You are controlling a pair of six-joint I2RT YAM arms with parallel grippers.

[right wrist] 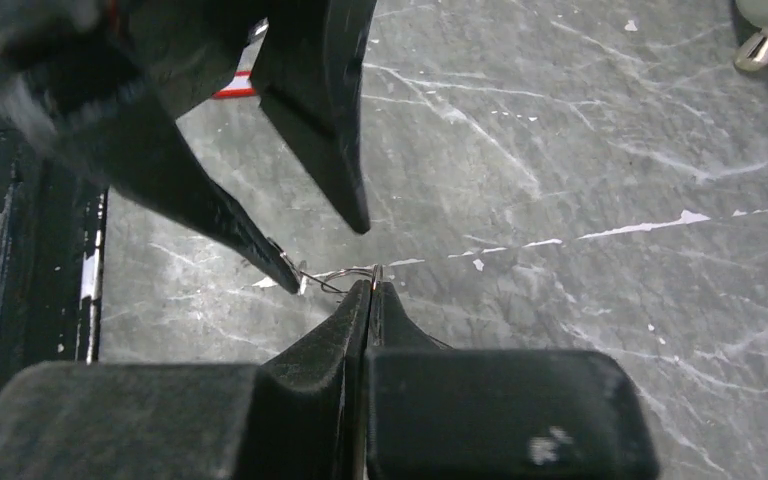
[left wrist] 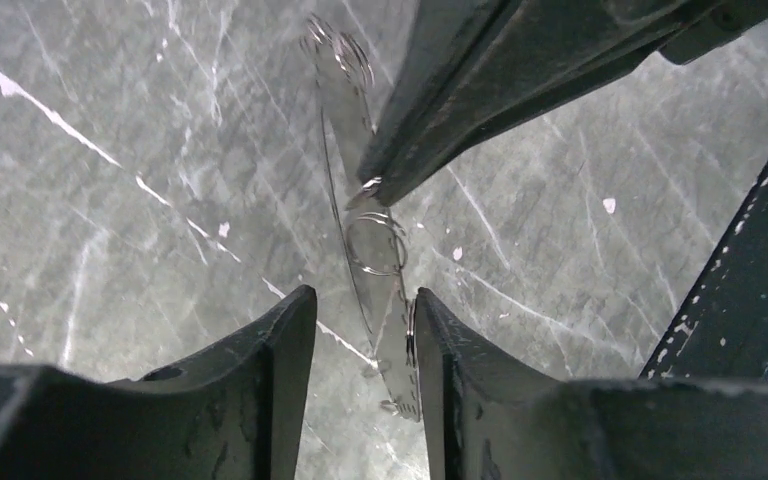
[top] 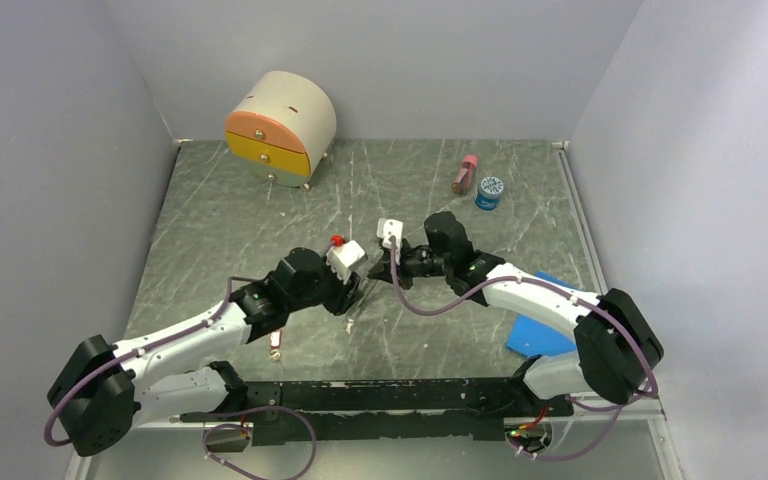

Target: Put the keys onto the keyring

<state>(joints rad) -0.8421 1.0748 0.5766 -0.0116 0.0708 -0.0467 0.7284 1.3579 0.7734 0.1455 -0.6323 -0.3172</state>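
In the left wrist view my left gripper [left wrist: 365,335] is open, and a thin metal key [left wrist: 400,350] stands between its fingers, leaning on the right-hand one. A small silver ring [left wrist: 375,245] sits at the key's top, with the fine wire of the keyring [left wrist: 332,190] curving past it. My right gripper [right wrist: 372,285] is shut on the keyring wire [right wrist: 345,275], a shiny loop showing at its tips. From above, both grippers meet at mid-table, left [top: 352,295] and right [top: 382,272]. Another key with a red tag [top: 275,345] lies on the table under the left arm.
A rounded drawer box [top: 280,125] stands at the back left. A pink bottle [top: 465,173] and a blue-lidded jar [top: 489,191] stand at the back right. A blue sheet [top: 538,325] lies under the right arm. A black rail [top: 390,400] runs along the near edge.
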